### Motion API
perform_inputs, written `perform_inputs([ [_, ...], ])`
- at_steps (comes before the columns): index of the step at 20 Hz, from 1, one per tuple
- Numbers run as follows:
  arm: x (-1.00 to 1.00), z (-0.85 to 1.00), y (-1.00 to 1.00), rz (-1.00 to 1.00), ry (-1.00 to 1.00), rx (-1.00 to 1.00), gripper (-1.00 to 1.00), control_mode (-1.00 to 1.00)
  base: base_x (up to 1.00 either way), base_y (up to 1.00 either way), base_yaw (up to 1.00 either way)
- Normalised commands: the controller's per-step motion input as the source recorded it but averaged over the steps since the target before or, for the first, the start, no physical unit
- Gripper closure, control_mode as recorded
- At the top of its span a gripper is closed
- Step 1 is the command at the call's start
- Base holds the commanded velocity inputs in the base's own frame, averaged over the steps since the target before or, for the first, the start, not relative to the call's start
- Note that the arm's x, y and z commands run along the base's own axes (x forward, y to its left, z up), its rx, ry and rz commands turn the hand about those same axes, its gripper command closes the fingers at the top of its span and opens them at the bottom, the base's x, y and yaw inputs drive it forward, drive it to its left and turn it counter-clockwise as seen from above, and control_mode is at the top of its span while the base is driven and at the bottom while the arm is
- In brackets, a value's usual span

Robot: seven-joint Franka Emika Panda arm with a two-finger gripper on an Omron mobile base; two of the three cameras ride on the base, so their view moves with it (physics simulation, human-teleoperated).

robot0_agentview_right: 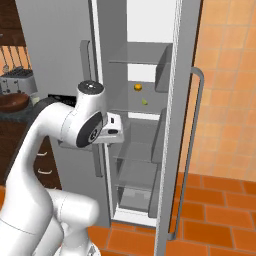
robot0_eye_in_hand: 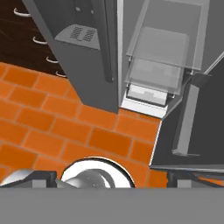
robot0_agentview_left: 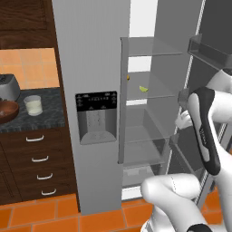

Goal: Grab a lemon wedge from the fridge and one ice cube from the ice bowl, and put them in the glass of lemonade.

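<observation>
The fridge (robot0_agentview_left: pixel 90 54) has its dispenser door shut and its other door (robot0_agentview_right: pixel 182 125) swung open. A small yellow-green lemon wedge (robot0_agentview_left: pixel 143 89) lies on a glass shelf inside, also visible from the right base as the lemon wedge (robot0_agentview_right: pixel 145 102). On the dark counter to the left stand the glass of lemonade (robot0_agentview_left: pixel 33 105) and the brown ice bowl (robot0_agentview_left: pixel 7 111). My gripper (robot0_agentview_right: pixel 115 132) hangs in front of the open compartment, below the wedge's shelf and apart from it. In the hand view the gripper (robot0_eye_in_hand: pixel 111 177) is open, nothing between its fingers, pointing down at the fridge's bottom drawer and the floor.
A small orange fruit (robot0_agentview_right: pixel 138 87) sits on the same shelf, behind the wedge. A silver toaster (robot0_agentview_left: pixel 8 86) stands behind the bowl. Door bins (robot0_agentview_left: pixel 208 50) line the open door to my right. Wooden drawers (robot0_agentview_left: pixel 38 158) sit under the counter, and orange tile floor (robot0_eye_in_hand: pixel 65 127) lies below.
</observation>
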Motion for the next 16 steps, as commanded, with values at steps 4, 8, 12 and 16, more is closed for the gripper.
perform_inputs([
  [4,0.23,-0.01,0.03,-0.11,0.07,0.0,-1.0,-1.0,0.0,0.0,0.0],
  [8,0.12,0.0,0.38,-0.04,0.0,0.0,-1.0,-1.0,0.0,0.0,0.0],
  [12,0.0,0.0,0.12,0.0,0.0,0.0,-1.0,-1.0,0.0,0.0,0.0],
  [16,-0.13,0.0,0.01,0.0,0.0,0.0,-1.0,-1.0,0.0,0.0,0.0],
])
